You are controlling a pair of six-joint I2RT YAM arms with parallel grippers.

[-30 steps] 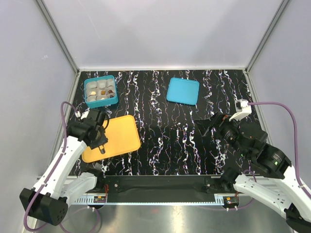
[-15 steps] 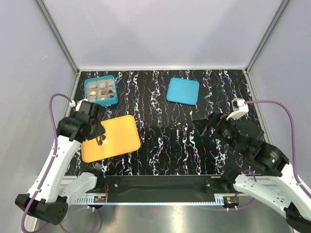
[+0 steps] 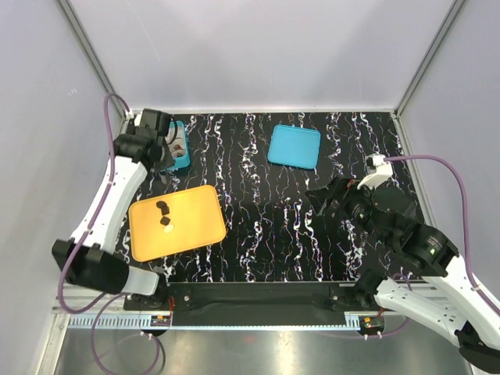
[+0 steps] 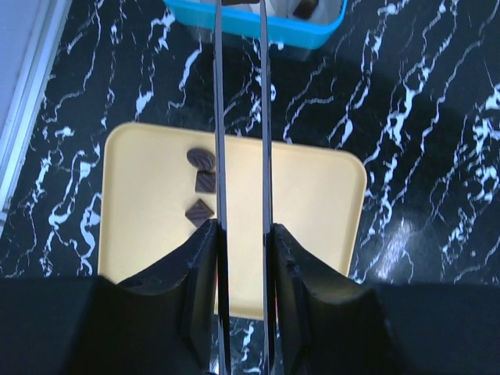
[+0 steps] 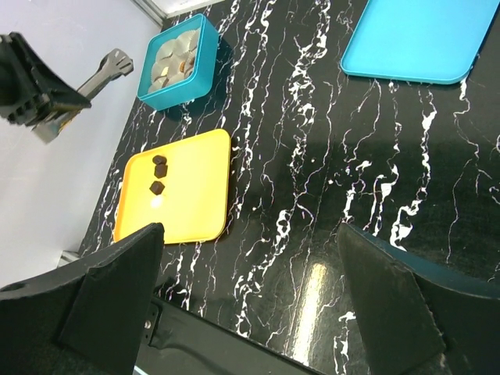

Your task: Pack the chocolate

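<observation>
Reaching out past the far edge of the flat orange rectangular tray [image 4: 312, 211], the left claw [image 5: 117, 57] is hanging raised beside the square teal box with pale round compartments [image 5: 191, 86]. That box is sitting just beyond the tray's far edge on the black, white-veined marble counter [image 5: 312, 164].

The left claw's two long thin fingers [image 4: 217, 117] are standing parallel with only a narrow slit between them. Their tips are running out of the wrist view at the box's near wall, so I cannot tell whether they are pinching anything.

Three small dark brown chocolate pieces [image 4: 205, 181] are lying in a short line on the tray near its far left corner. They are close together, with two of them touching: a rounded one is lying nearest the box, and two square ones are lying behind it. Another brown piece [image 4: 305, 8] is showing inside the box, though I cannot tell which compartment is holding it.

The flat teal square lid [image 5: 414, 39] is lying on the counter well to the right of the tray, apart from everything else. The right claw [image 5: 248, 231] is hanging above the counter to the right of the tray, its fingers spread wide with nothing between them.
</observation>
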